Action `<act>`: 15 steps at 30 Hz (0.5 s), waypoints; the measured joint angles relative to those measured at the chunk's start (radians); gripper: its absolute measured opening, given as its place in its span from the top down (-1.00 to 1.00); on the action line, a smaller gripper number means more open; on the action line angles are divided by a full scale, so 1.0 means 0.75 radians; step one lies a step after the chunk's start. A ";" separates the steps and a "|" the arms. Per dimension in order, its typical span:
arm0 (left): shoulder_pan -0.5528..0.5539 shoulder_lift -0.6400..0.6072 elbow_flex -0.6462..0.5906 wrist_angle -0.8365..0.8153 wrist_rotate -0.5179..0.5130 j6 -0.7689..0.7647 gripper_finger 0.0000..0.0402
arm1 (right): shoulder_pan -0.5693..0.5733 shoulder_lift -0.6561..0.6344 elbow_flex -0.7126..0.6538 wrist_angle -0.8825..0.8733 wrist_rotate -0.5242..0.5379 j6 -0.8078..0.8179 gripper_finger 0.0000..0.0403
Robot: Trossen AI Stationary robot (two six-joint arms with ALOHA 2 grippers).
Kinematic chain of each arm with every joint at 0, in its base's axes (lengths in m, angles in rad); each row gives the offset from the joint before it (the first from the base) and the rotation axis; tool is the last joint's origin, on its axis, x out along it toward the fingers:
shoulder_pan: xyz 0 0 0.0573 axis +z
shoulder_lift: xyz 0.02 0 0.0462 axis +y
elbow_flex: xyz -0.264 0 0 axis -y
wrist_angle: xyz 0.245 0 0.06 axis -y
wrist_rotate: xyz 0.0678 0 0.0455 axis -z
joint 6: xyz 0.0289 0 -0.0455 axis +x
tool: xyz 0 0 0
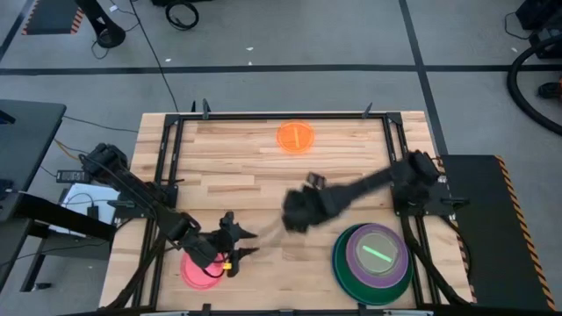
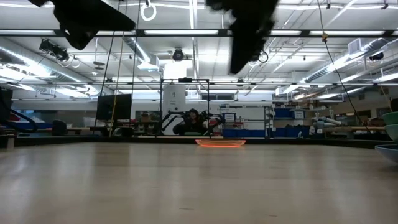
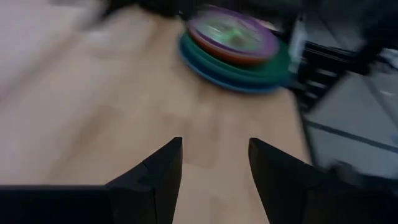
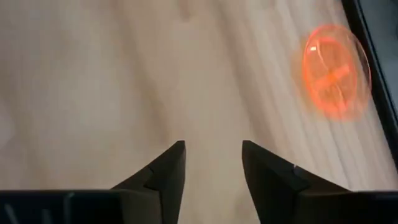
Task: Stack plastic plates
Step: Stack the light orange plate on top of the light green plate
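The right gripper (image 1: 297,213) is held above bare wood near the middle of the table (image 1: 246,175), empty, its fingers (image 4: 166,171) parted with only tabletop showing between them. The left gripper (image 1: 239,242) is at the near left, over the edge of the pink plate (image 1: 200,270), fingers (image 3: 163,168) partly open and nothing gripped.

Progress, judged from the layout: a stack (image 1: 372,254) has been built at the near right. From the bottom up, blue, teal, green, red-orange and purple rims can be told in the left wrist view, with a lime plate (image 1: 379,252) on top; a cream plate cannot be made out. Two plates are left loose: the pink one at the near left and the orange plate (image 1: 296,137) at the far edge, well apart from the stack. The task is judged mostly done.

Orientation: all plates lie flat, faces up. Being round, no long axis is offered. A straight bar is seen across the lime and orange plates; what it is cannot be told.
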 joint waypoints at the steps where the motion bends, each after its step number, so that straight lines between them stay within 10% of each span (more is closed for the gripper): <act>1: 0.000 -0.009 0.000 0.000 0.047 -0.008 0.05 | -0.062 0.000 -0.025 0.089 -0.020 -0.068 0.14; 15: -0.054 -0.066 0.000 -0.003 0.170 -0.100 0.05 | -0.652 0.003 -0.379 0.879 -0.160 -0.689 0.13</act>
